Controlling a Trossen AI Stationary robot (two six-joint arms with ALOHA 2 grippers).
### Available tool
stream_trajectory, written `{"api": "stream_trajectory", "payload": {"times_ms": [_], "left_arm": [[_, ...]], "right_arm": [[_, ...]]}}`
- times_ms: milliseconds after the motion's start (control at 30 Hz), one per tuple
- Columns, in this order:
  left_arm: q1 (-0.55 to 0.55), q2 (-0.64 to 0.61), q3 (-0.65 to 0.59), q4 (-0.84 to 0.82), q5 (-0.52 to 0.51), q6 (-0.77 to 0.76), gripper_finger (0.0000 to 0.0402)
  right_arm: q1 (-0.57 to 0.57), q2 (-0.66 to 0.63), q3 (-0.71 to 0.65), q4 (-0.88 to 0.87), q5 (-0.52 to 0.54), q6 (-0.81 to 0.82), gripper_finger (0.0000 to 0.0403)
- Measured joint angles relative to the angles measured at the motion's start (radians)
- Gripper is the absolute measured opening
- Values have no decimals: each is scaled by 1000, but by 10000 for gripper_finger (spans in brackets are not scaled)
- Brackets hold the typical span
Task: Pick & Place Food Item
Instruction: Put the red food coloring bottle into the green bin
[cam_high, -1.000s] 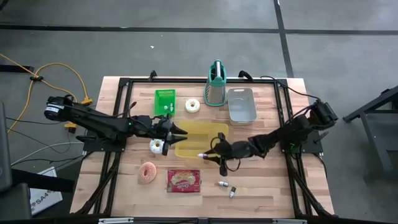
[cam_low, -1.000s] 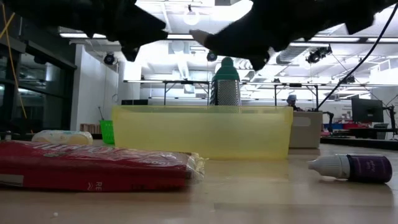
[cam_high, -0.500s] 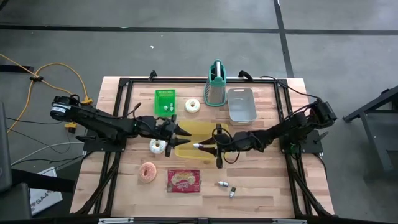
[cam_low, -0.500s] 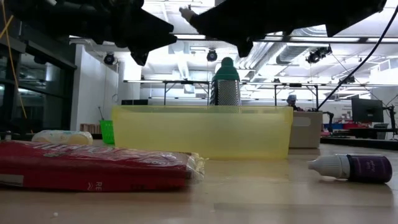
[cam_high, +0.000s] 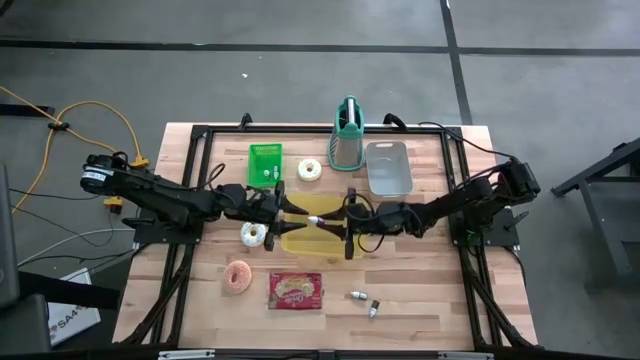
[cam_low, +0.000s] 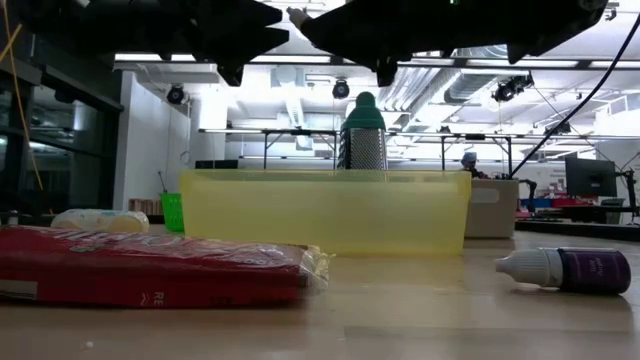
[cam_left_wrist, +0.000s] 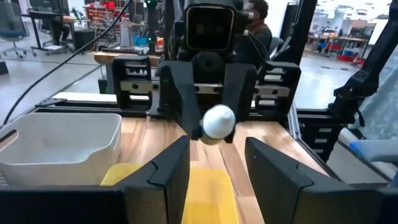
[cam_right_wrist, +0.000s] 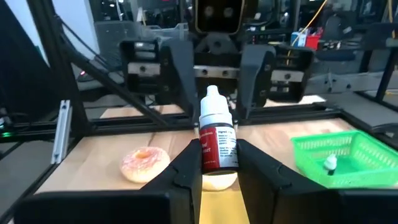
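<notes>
Cylindrical dropper bottle (cam_right_wrist: 217, 144) in right pincer (cam_right_wrist: 214, 163)

Even overhead light is washing the table (cam_high: 420, 300) with soft shadows — ceiling lamps (cam_low: 310, 28) are glaring at table height, silhouetting the arms — wrist backgrounds are blurring.

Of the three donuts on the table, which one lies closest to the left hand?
The white-iced donut beside the yellow tray, just in front of the left hand. The white one sits by the green basket, the pink one nearer the front edge.
</notes>
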Motion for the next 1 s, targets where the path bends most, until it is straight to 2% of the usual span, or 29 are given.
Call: {"api": "stream_trajectory", "payload": {"times_ms": [533, 1000], "left_arm": [[78, 0, 0, 48, 10, 6, 150], [84, 0, 0, 70, 17, 6, 150]], "right_arm": [[-45, 0, 0, 59, -8, -26, 75], [-80, 0, 0, 89, -33, -26, 75]]}}
